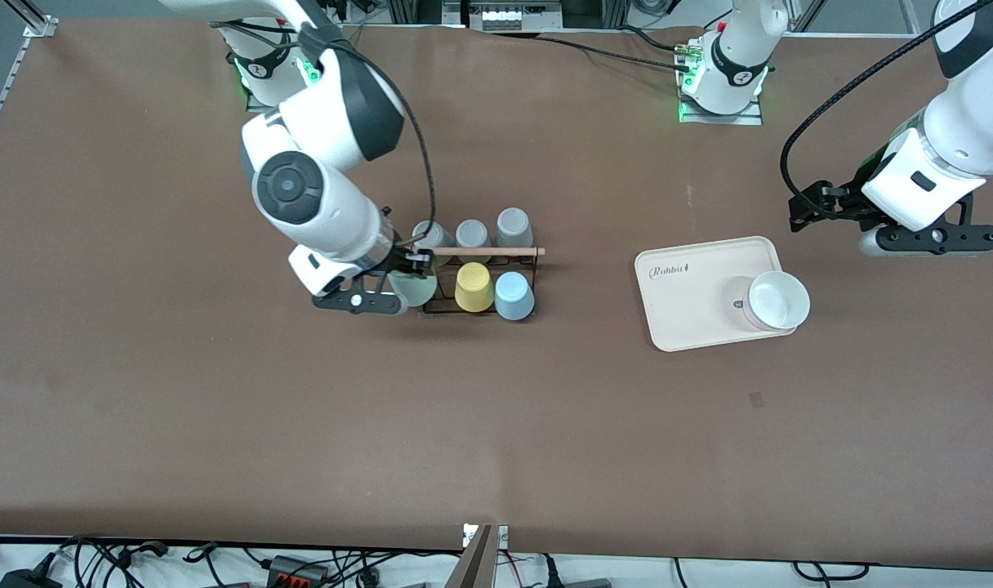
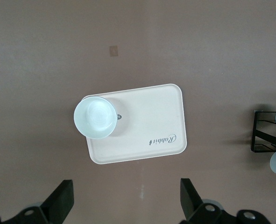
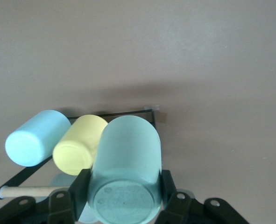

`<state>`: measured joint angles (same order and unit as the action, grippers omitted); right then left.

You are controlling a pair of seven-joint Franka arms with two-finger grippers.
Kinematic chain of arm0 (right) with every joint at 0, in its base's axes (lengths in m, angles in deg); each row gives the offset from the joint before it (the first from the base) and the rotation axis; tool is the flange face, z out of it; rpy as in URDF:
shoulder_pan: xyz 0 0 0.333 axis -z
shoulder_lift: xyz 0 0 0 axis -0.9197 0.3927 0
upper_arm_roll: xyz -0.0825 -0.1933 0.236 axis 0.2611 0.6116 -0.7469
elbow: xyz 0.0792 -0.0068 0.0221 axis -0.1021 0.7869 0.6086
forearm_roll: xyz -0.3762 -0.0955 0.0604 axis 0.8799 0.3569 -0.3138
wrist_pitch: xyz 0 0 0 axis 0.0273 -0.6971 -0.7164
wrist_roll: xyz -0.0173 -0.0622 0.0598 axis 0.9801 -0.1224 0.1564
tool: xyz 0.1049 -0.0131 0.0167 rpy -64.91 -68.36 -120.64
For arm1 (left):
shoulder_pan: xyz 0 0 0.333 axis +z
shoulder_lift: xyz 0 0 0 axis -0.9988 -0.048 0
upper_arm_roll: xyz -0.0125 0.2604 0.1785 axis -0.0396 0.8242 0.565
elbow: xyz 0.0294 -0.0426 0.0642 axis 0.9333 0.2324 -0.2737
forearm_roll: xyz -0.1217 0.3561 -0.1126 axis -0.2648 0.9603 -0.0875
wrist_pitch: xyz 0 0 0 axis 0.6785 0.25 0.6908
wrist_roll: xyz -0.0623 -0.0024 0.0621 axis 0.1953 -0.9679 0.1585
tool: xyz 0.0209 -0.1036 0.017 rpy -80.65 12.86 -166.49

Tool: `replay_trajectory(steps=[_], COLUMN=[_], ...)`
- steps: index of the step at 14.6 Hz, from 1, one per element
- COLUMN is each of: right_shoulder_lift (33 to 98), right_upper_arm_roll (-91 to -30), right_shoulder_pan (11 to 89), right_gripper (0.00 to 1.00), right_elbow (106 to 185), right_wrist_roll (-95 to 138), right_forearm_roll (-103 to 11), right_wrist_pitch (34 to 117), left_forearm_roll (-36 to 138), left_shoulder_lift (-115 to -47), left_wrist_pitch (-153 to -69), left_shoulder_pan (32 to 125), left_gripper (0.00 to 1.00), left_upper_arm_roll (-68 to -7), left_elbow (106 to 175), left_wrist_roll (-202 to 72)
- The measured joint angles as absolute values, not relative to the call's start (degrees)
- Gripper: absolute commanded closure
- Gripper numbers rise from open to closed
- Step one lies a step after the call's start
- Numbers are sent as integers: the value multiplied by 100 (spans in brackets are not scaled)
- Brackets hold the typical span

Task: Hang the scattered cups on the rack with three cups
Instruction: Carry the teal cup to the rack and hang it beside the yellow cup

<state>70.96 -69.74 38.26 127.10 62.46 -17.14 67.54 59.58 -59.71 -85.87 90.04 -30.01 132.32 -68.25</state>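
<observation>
My right gripper [image 1: 405, 282] is shut on the pale mint green cup [image 1: 419, 290], holding it at the rack's [image 1: 519, 263] end toward the right arm. In the right wrist view the mint cup [image 3: 128, 144] sits between the black fingers [image 3: 79, 191], bottom toward the camera. The light blue cup [image 1: 514, 296] hangs on the rack beside a yellow cup [image 1: 474, 287]; both also show in the right wrist view, blue [image 3: 35, 137] and yellow [image 3: 79, 147]. The wooden rod [image 1: 484, 251] crosses the top. My left gripper [image 1: 925, 238] waits open and empty over the table by the left arm's end.
Three grey cups [image 1: 472, 234] hang on the rack's side farther from the front camera. A cream tray [image 1: 692, 286] lies toward the left arm's end, with a pale bowl [image 1: 778, 300] on its corner; the left wrist view shows the tray [image 2: 147, 126] and that bowl [image 2: 95, 116].
</observation>
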Motion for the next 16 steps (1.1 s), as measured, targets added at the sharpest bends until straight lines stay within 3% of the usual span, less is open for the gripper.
replay_trajectory(steps=[14, 15, 16], right_shoulder_lift=[7783, 7831, 7882], right_upper_arm_roll=[-6968, -6967, -6967], right_shoulder_pan=[3565, 3563, 3561], right_gripper=[73, 69, 22], right_elbow=[12556, 12555, 12555], right_wrist_roll=[6392, 6395, 6399], right_forearm_roll=[-1336, -1336, -1336], right_wrist_pitch=[7087, 7132, 7159], left_forearm_roll=[5958, 5958, 5958], left_shoulder_lift=[-5971, -5971, -5971], left_wrist_pitch=[-8587, -8587, -8587], left_shoulder_pan=[9026, 9026, 9026], left_gripper=[0, 0, 0], left_upper_arm_roll=[-2993, -2992, -2992], left_elbow=[13232, 13232, 13232], left_wrist_roll=[-6823, -6823, -6823])
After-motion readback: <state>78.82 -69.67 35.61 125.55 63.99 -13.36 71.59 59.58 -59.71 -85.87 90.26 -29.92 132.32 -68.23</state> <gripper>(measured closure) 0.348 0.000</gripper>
